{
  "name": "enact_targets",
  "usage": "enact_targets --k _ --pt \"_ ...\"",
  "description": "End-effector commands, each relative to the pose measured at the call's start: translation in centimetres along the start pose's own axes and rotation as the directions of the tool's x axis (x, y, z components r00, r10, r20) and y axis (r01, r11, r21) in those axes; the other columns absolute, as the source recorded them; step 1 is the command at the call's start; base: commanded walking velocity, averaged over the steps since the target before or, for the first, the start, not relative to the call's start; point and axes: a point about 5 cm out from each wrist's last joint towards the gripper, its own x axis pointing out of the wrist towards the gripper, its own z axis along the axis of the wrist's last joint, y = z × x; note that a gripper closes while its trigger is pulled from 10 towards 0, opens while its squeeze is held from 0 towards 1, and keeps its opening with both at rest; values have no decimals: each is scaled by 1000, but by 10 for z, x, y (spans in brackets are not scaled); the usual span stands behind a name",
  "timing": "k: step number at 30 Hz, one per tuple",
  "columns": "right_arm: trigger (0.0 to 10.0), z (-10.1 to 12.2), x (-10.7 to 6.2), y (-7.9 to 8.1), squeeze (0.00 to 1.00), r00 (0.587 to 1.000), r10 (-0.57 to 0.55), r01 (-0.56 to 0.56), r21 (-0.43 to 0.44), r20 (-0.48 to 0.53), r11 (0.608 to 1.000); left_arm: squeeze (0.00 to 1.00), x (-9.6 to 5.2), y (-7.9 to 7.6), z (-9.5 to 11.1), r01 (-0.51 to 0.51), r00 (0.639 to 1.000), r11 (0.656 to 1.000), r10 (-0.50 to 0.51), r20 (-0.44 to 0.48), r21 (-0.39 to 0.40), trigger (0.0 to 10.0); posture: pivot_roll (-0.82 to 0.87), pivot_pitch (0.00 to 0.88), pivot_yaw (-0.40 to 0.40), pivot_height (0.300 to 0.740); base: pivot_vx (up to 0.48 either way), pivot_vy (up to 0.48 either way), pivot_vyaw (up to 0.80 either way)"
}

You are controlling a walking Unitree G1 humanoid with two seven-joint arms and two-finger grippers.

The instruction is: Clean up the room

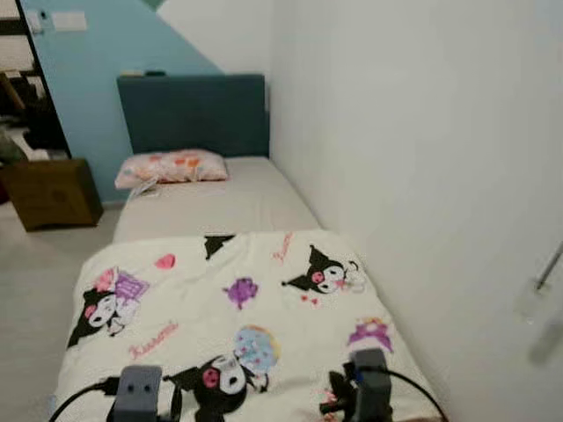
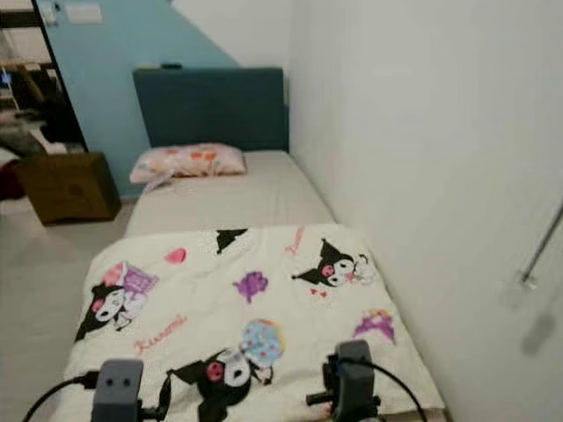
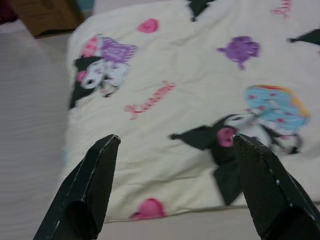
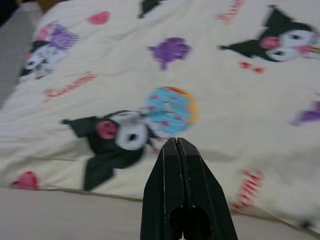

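With my left pincer [image 3: 175, 187] spread and right pincer [image 4: 181, 150] closed above the blanket [image 1: 237, 325], I'd grip its near hem evenly.

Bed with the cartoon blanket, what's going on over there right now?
The robot stands at the foot of the bed, looking down its length. A cream cartoon-print blanket covers the near half of the mattress, and a patterned pillow lies at the far end by the blue headboard. Both arms reach out over the blanket's near edge. The left gripper is open and the right gripper is shut, holding nothing. Neither grips the blanket.
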Motion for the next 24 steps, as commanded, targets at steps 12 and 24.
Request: enact_targets --k 12,24 --pt "10000 -7 -3 -6 0 999 -24 25 13 -29 1000 0 -2 -6 -4 39 999 999 -38 -29 34 10000 -44 112 4 740 0 0 0" --pt "10000 -3 2 -7 0 999 -1 2 21 -40 1000 0 -4 -9 -24 67 983 994 -51 -176 85 10000 -45 115 -2 730 0 0 0"
